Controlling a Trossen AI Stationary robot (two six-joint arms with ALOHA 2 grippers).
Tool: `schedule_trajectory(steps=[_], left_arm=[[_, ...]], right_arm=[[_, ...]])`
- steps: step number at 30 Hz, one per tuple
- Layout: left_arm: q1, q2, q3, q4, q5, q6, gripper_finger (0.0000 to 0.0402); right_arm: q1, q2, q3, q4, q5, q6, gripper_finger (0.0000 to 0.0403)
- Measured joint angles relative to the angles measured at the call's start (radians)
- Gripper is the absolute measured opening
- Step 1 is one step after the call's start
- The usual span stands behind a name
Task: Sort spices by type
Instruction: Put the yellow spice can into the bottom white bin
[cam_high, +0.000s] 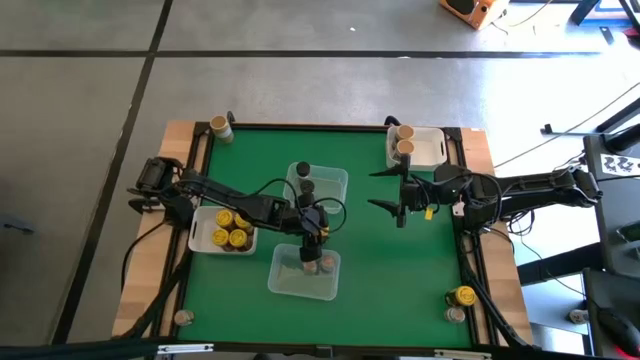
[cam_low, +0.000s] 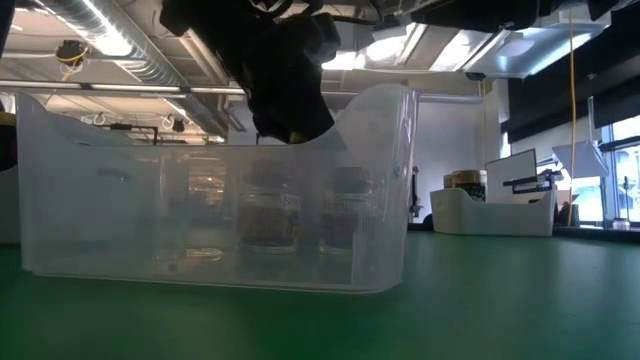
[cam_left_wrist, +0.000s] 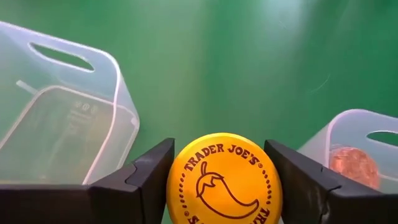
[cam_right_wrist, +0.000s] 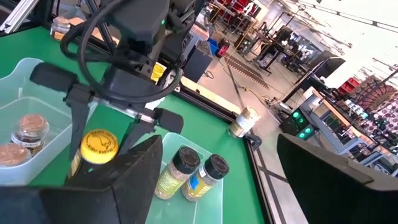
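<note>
Left gripper (cam_left_wrist: 221, 180), jaws closed on either side of the yellow-lidded spice jar (cam_left_wrist: 224, 179), holds it above the green tabletop (cam_left_wrist: 249, 62) between two clear tubs (cam_left_wrist: 56, 124); the jar appears light, rigid and smooth-sided, best gripped across the lid; right gripper (cam_high: 388, 190) waits, jaws open.

A clear plastic tub (cam_high: 304, 272) sits at the middle of the green tabletop (cam_high: 390, 270), toward the near edge, with two small cylindrical spice jars (cam_high: 311, 262) in it. A second clear plastic tub (cam_high: 330, 180) lies behind it. A white rectangular tray (cam_high: 203, 235) of yellow-lidded jars (cam_high: 232, 229) lies by the left edge; another white rectangular tray (cam_high: 430, 146) occupies the far right corner.
</note>
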Motion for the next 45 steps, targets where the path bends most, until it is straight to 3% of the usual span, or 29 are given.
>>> schedule_trajectory(steps=[8,14,20,25,33,41,45], left_arm=[[-0.038,-0.125,0.023,-0.153,-0.017,-0.094,0.0221],[-0.09,-0.289,0.045,-0.278,-0.069,-0.16,0.0221],[-0.145,-0.465,0.045,-0.443,-0.169,-0.297,0.0221],[-0.182,-0.56,0.045,-0.581,-0.188,-0.44,0.0221],[-0.236,-0.647,0.045,-0.737,-0.173,-0.627,0.0221],[-0.27,-0.723,0.045,-1.036,-0.142,-0.969,0.0221],[-0.252,-0.725,0.045,-1.183,-0.1,-1.05,0.0221]], right_arm=[[0.0,0.0,0.0,-0.003,0.0,0.0,0.0317],[0.0,0.0,0.0,-0.003,0.0,0.0,0.0317],[0.0,0.0,0.0,0.0,0.0,0.0,0.0317],[0.0,0.0,0.0,0.002,0.0,0.0,0.0317],[0.0,0.0,0.0,0.003,0.0,0.0,0.0317],[0.0,0.0,0.0,0.003,0.0,0.0,0.0317],[0.0,0.0,0.0,0.006,0.0,0.0,0.0317]])
